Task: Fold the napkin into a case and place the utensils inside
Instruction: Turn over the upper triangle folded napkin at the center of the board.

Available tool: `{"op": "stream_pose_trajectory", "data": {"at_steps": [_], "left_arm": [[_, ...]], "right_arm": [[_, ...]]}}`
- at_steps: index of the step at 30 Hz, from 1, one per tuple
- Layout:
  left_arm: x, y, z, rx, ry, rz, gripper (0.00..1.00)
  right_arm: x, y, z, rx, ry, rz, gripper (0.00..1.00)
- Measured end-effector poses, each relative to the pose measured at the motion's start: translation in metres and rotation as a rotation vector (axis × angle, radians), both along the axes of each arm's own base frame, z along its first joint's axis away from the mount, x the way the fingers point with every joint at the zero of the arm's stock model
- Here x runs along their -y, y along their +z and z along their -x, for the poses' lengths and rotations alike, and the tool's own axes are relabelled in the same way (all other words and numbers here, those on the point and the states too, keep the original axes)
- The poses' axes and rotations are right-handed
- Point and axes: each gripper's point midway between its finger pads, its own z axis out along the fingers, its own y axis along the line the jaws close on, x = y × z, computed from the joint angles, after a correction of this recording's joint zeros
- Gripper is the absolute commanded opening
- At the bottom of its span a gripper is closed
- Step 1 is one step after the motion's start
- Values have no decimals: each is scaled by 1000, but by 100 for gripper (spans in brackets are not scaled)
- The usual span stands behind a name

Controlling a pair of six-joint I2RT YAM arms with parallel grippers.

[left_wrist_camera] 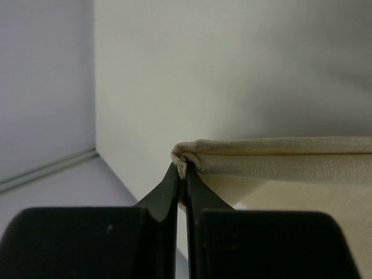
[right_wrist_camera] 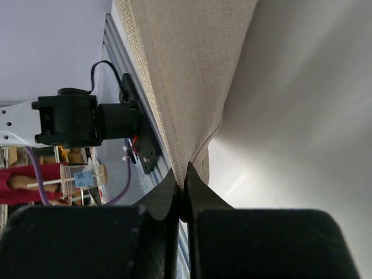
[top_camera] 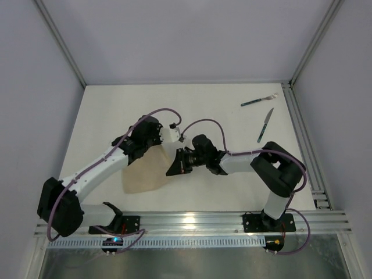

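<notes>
The beige-tan napkin (top_camera: 148,171) hangs lifted between both grippers over the near middle of the table, its lower part resting on the surface. My left gripper (top_camera: 152,141) is shut on one corner of the napkin (left_wrist_camera: 244,157), pinched between its fingertips (left_wrist_camera: 172,180). My right gripper (top_camera: 174,165) is shut on another edge of the napkin (right_wrist_camera: 186,70). The fork (top_camera: 259,100) and the knife (top_camera: 265,124), both with dark green handles, lie at the far right of the table, apart from both grippers. No folded case is in view.
An aluminium rail (top_camera: 302,139) runs along the table's right edge, close to the knife. Another rail (top_camera: 197,221) crosses the near edge by the arm bases. White walls stand at the back and sides.
</notes>
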Motion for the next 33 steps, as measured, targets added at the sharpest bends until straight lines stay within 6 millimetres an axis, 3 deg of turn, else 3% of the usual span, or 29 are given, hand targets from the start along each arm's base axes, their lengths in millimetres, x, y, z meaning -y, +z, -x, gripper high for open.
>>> {"op": "stream_pose_trajectory", "data": {"at_steps": [3, 10, 13, 14, 16, 17, 22, 24, 25, 26, 27, 30, 33], "left_arm": [[28, -43, -12, -127, -59, 10, 0], [88, -105, -38, -296, -141, 101, 4], [106, -119, -47, -343, -145, 143, 18], [110, -122, -50, -352, -144, 154, 31], [115, -125, -56, -361, -133, 174, 41], [117, -125, -58, -364, -126, 187, 47], [129, -99, -68, -372, -99, 286, 57], [132, -80, -69, -380, -83, 347, 58], [132, -69, -67, -388, -77, 377, 58], [128, -57, -65, -390, -66, 405, 58], [121, -46, -62, -395, -52, 434, 58], [86, -18, -53, -404, 23, 508, 56], [28, -4, -45, -381, 143, 575, 55]], "right_arm": [[34, -25, -7, -58, -81, 37, 4], [76, -54, -15, -141, -214, 43, 4], [86, -60, -19, -154, -254, 53, 4], [87, -61, -20, -157, -258, 58, 4], [90, -65, -17, -168, -257, 75, 4], [92, -67, -14, -178, -256, 87, 4], [104, -76, -1, -212, -267, 138, 9], [107, -75, 1, -215, -272, 149, 20], [109, -75, 3, -215, -273, 155, 38], [110, -74, 3, -215, -276, 163, 43], [112, -73, 5, -212, -274, 174, 58], [117, -62, 2, -158, -275, 190, 61], [131, -54, -5, -84, -304, 265, 61]]}}
